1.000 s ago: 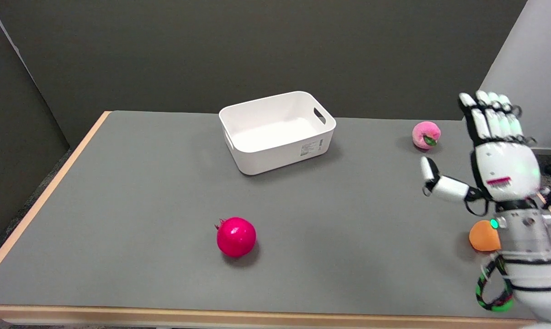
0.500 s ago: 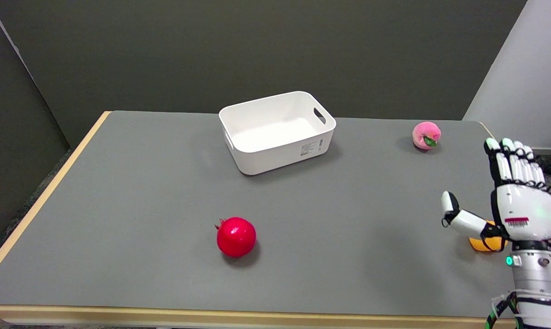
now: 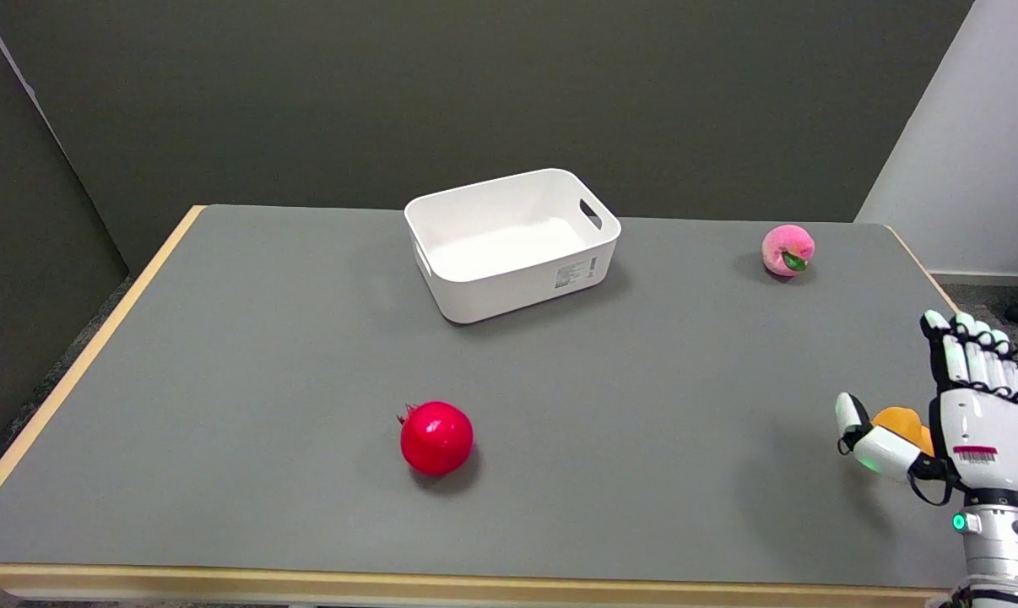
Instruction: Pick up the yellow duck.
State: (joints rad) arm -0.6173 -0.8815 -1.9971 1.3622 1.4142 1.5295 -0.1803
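Note:
Only a small yellow-orange patch of the duck (image 3: 901, 421) shows near the table's right edge; the rest is hidden behind my right hand (image 3: 956, 422). That hand hovers right over it, back toward the camera, fingers straight and pointing away, thumb spread out to the left. Nothing is held in it. Whether the hand touches the duck cannot be told.
A white bin (image 3: 513, 242) stands at the back middle of the grey table (image 3: 264, 380). A red pomegranate (image 3: 435, 437) lies at the front middle. A pink peach (image 3: 787, 250) sits at the back right. The table's right edge runs beside my hand.
My right hand has come down and drawn back toward the near right, from beside the peach to over the duck. It now covers most of the duck. Nothing else moved.

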